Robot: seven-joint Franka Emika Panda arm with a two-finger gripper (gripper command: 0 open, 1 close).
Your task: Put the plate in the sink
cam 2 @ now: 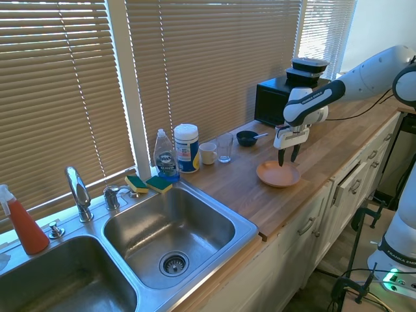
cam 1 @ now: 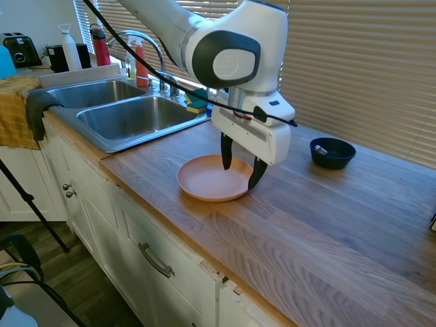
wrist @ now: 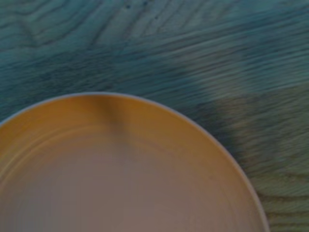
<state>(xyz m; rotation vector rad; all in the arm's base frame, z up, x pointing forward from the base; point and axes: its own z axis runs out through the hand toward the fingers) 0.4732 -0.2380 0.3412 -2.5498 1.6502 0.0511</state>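
one plate point(cam 1: 212, 180) lies flat on the wooden counter point(cam 1: 327, 225), near the counter's front edge and to the right of the sink point(cam 1: 126, 116) in the first exterior view. the sink has two basins; both look bare apart from the drain. one gripper point(cam 1: 240, 172) hangs over the far right part of the plate with its two fingers spread apart, one finger over the inside of the plate and the other at or just outside the rim; it grips nothing. whether the fingertips touch the plate cannot be told. the wrist view shows the plate's rim point(wrist: 193, 128) against wood grain.

one dark bowl point(cam 1: 332, 152) sits well apart from the plate, further along the counter towards the blinds. two sponges point(cam 2: 148, 184) lie at the sink's back edge, beside one dish soap bottle point(cam 2: 166, 156) and one white tub point(cam 2: 186, 148). one cup point(cam 2: 208, 153) and one glass point(cam 2: 225, 148) stand next to them. bare counter lies between plate and sink.
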